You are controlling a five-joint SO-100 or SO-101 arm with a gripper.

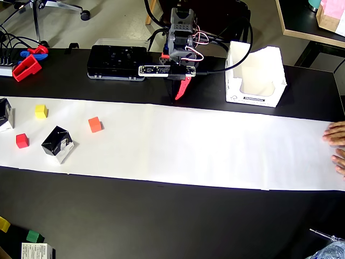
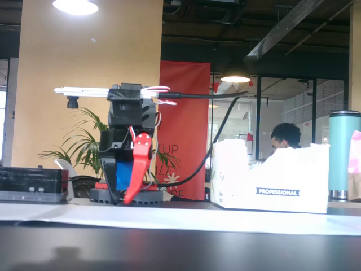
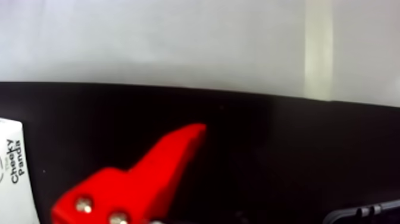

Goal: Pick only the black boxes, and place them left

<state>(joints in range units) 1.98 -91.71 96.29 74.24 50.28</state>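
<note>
Fingers: one red finger (image 1: 181,89) visible, pointing down at the table's rear edge; its partner is dark, so whether the gripper (image 2: 131,195) is parted or closed cannot be told, and nothing shows in its grasp. Surface: black table (image 1: 161,216) crossed by a long white paper strip (image 1: 215,145) running left to right in the overhead view. Room: open workspace, tan wall, red banner (image 2: 186,130), hanging lamps, a seated person behind glass. White bin (image 1: 255,78) sits at the table's rear, right of the arm. One black box (image 1: 57,144) lies on the paper far left, well apart from the gripper, turned diagonally, its long axis roughly lower-left to upper-right. Another black box (image 1: 5,114) is cut by the left edge. Yellow cube (image 1: 41,111), orange cube (image 1: 95,124), red cube (image 1: 22,141) lie around them. A hand (image 1: 337,135) rests on the paper's right end.
</note>
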